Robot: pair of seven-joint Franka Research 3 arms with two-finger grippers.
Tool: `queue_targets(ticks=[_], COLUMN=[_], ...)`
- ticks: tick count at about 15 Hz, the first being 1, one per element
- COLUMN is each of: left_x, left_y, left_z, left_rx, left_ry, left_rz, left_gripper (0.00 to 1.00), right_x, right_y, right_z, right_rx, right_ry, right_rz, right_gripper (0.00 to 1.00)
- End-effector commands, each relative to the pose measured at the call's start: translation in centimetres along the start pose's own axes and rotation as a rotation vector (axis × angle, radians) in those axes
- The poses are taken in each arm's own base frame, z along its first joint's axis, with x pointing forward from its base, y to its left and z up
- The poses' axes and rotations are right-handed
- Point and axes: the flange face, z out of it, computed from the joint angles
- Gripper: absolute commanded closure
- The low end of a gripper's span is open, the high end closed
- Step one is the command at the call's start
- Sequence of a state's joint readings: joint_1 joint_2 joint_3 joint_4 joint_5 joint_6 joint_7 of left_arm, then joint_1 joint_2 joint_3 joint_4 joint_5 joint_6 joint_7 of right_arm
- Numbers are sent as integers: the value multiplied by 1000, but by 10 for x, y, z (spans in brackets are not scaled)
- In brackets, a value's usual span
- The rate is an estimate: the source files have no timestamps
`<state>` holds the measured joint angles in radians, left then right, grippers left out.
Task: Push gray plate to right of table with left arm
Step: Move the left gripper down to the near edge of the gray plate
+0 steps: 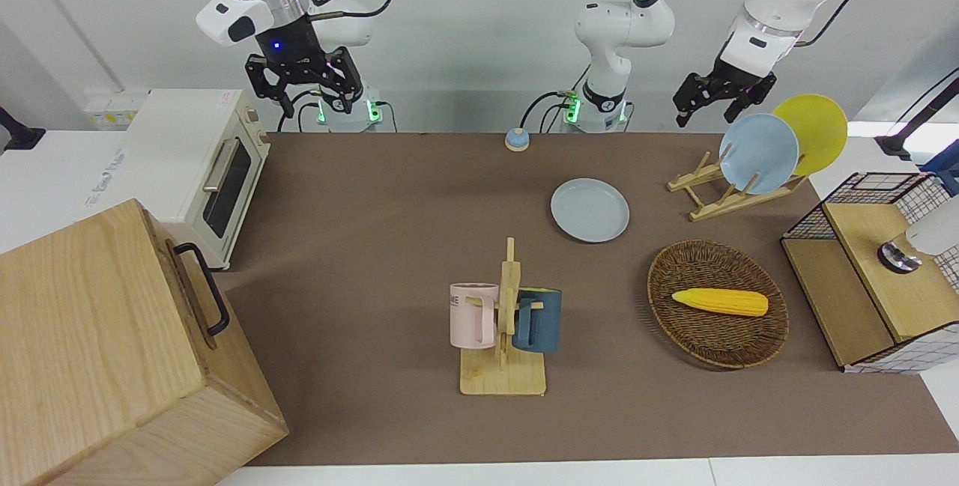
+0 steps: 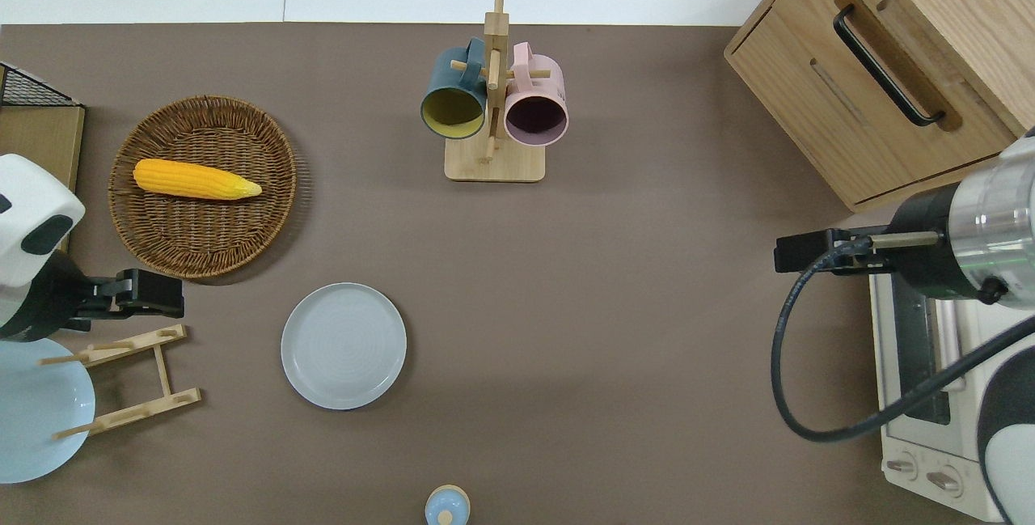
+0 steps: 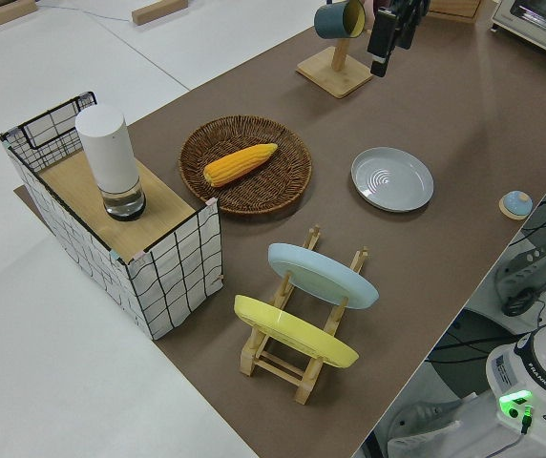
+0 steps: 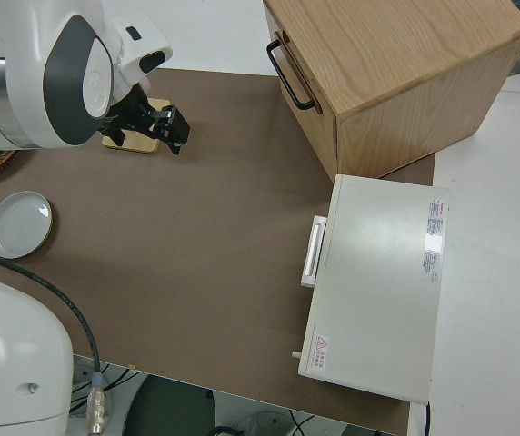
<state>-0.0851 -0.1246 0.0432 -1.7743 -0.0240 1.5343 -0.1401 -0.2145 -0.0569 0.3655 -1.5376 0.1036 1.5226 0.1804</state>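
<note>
Overhead view, lower part of the frame, toward its left: shows the gray plate flat on the brown counter, touched by nothing. Puts the wicker basket with the corn above it in the frame, the wooden plate rack at the frame's left edge, and a small blue knob at the bottom edge.

Finds the left end effector at the left edge of the same frame, up in the air over the counter between basket and rack, well apart from the plate. Is fully open; grasps nothing. Shows the right arm parked.

Judged as the approach step: no contact yet, and no part of the push done.

Calls next for lowering the left end effector close to the counter, just beside the plate's rim on the side toward the left arm's end. Then calls for a steady sweep toward the right arm's end, across the bare middle of the counter. Probably needs low contact, since the shallow rim could slip under. Should also pass well below the mug rack at the top centre of the frame.
</note>
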Motion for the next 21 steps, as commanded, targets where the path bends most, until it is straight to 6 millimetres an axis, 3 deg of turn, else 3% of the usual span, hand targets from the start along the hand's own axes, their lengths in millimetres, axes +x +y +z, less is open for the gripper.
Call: queue_targets(ticks=[1, 3, 8, 10, 15, 21], left_x=[2, 3, 6, 3, -1, -11], left_y=[-2, -2, -1, -1, -1, -1], left_z=[28, 51, 85, 107, 136, 193], left_rx=[2, 0, 0, 2, -16, -17], left_ry=[7, -4, -11, -29, -38, -41], left_rz=[-4, -9, -9, -8, -15, -16], left_gripper=[9, 9, 9, 9, 9, 9], right_x=[1, 1, 1, 1, 1, 1], right_y=[0, 0, -1, 0, -1, -1], right_z=[-3, -3, -3, -3, -3, -3], right_rx=[18, 18, 18, 18, 18, 18], right_ry=[0, 0, 0, 0, 0, 0], right_rz=[4, 4, 3, 4, 3, 3], right_gripper=[5, 5, 5, 5, 5, 5])
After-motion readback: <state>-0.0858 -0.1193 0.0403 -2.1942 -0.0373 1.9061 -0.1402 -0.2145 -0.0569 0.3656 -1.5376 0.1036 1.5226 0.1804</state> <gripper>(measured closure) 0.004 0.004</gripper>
